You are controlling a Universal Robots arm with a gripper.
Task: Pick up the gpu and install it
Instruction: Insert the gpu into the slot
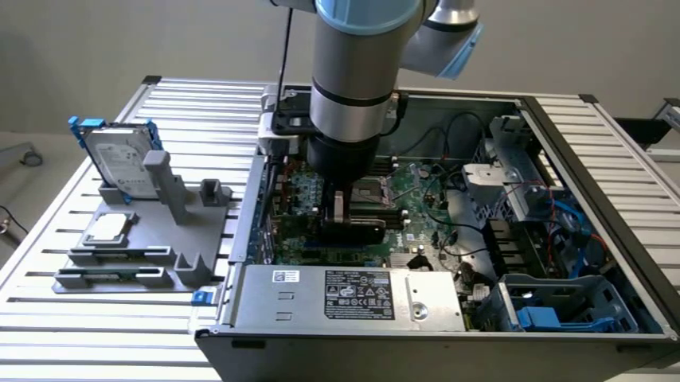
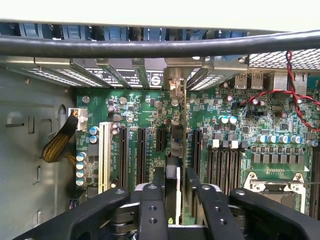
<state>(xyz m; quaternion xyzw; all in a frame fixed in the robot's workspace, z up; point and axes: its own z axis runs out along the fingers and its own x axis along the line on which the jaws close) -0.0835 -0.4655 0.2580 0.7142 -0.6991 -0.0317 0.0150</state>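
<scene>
The gpu looks pushed into its slot on the green motherboard, and the gripper has its fingers apart beside it, so any move must not bump it.

Slatted metal table, open computer case, grey parts stand beside it

My robot arm reaches straight down into an open computer case on the slatted bench. Its tool sits low over the green motherboard, with a black graphics card right beneath. On the exterior view's left, a grey holder carries a hard drive.
</scene>
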